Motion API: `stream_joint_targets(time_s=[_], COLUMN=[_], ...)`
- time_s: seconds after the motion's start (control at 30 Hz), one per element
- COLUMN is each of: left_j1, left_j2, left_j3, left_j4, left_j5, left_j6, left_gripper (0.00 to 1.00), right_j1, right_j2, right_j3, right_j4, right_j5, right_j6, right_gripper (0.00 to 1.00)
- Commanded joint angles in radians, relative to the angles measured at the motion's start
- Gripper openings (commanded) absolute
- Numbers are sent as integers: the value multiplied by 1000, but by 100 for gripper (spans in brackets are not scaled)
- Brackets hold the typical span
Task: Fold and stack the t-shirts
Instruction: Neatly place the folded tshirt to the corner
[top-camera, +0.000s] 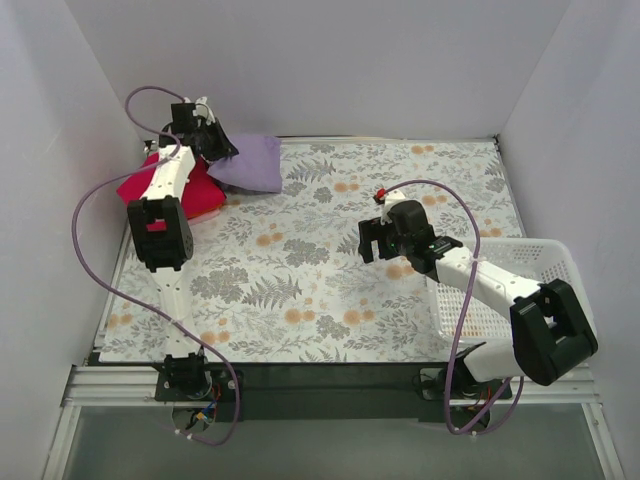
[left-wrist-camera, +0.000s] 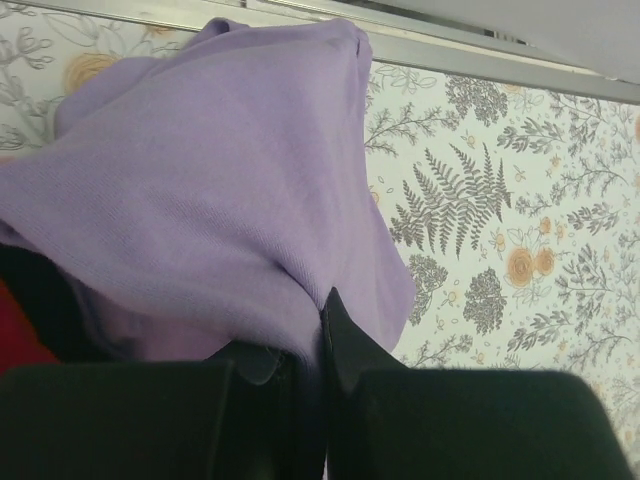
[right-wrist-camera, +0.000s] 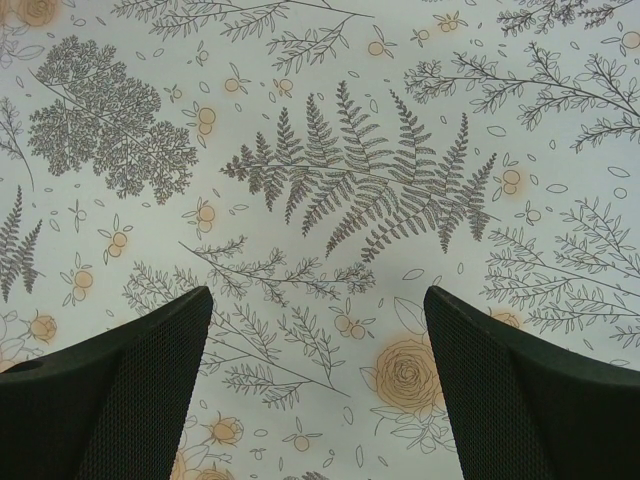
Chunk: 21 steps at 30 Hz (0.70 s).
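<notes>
Right end effector (top-camera: 372, 243) hung over the floral bench (top-camera: 300, 280), fingers (right-wrist-camera: 120, 390) wide apart, empty. Left end effector (top-camera: 215, 142) was clamped on the lavender t-shirt (top-camera: 255, 162) at the far-left corner, beside the red t-shirt (top-camera: 205, 192).

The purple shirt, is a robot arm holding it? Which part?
Yes. The left end effector is shut on the lavender t-shirt at its edge. The right end effector is open, holding nothing.
</notes>
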Motion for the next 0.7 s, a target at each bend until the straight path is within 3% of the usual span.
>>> stream_joint_targets(time_s=[0.0,0.3,0.67], left_j1=[53,125,234], left_j2=[-27,-21,-97], left_j3=[98,322,326], left_j4=[-53,-52,62], left_j5=[86,187,279], left_j6=[16,-24,-88], left_gripper=[0,0,0], right_j1=[4,4,8], right_j2=[-22,-16,-38], right_j3=[0,3,-6], right_j4=[18,18,46], right_j5=[-9,-26,-26], right_j6=[-7,0,4], right_gripper=[79,78,78])
